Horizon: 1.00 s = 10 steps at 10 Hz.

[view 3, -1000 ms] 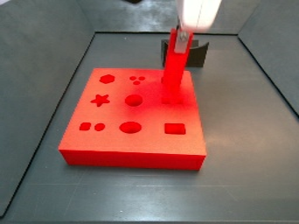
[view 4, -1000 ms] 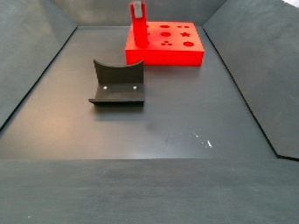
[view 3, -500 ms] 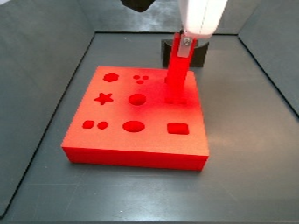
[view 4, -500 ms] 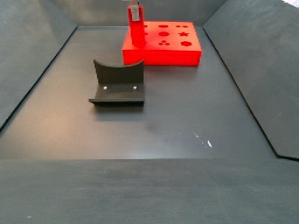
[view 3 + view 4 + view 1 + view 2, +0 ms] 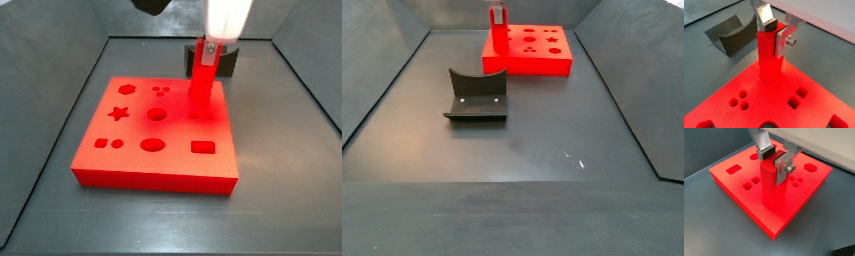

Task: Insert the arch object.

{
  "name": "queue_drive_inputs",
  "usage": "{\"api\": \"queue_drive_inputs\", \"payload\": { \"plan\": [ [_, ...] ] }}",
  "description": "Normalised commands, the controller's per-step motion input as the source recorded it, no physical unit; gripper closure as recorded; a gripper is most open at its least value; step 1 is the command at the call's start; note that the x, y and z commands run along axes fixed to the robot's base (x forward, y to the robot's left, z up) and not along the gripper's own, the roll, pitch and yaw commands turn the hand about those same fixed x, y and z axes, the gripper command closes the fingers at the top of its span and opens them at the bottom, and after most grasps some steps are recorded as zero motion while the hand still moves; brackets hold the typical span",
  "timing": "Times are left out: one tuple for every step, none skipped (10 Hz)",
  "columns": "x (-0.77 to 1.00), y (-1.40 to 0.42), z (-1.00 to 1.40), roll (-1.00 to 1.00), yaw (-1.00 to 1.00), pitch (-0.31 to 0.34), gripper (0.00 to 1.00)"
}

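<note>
I count one arch object [image 5: 769,55], one flat red board [image 5: 140,170] with shaped holes, one dark grey block [image 5: 476,96] with a curved notch, and my single gripper [image 5: 776,31]. The arch object is a tall, slim, bright red bar standing upright on the board, its foot at the board's top face near the edge that faces the grey block in a wrist view; whether it sits in a hole I cannot tell. Its upper end sits between my two silver fingers [image 5: 785,167], which are pinched onto it from either side, dark pads against the red. My arm comes straight down from above, the gripper [image 5: 209,46] pointing at the board. In a side view the grey block lies well apart from the board, on the dark floor [image 5: 529,150].
</note>
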Motion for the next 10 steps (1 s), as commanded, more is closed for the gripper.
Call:
{"api": "queue_drive_inputs", "payload": {
  "plan": [
    [0.01, 0.02, 0.00, -0.03, 0.00, 0.000, 1.00],
    [0.00, 0.00, -0.02, 0.00, 0.00, 0.000, 1.00],
    [0.00, 0.00, -0.02, 0.00, 0.00, 0.000, 1.00],
    [0.00, 0.00, -0.18, 0.02, 0.00, 0.000, 1.00],
    [0.00, 0.00, -0.47, 0.16, 0.00, 0.000, 1.00],
    [0.00, 0.00, -0.91, 0.21, 0.00, 0.000, 1.00],
    [0.00, 0.00, -1.00, 0.18, 0.00, 0.000, 1.00],
    [0.00, 0.00, -1.00, 0.17, 0.00, -0.007, 1.00],
    [0.00, -0.03, -1.00, 0.11, 0.00, -0.020, 1.00],
    [0.00, -0.06, -1.00, 0.09, 0.00, -0.020, 1.00]
  ]
}}
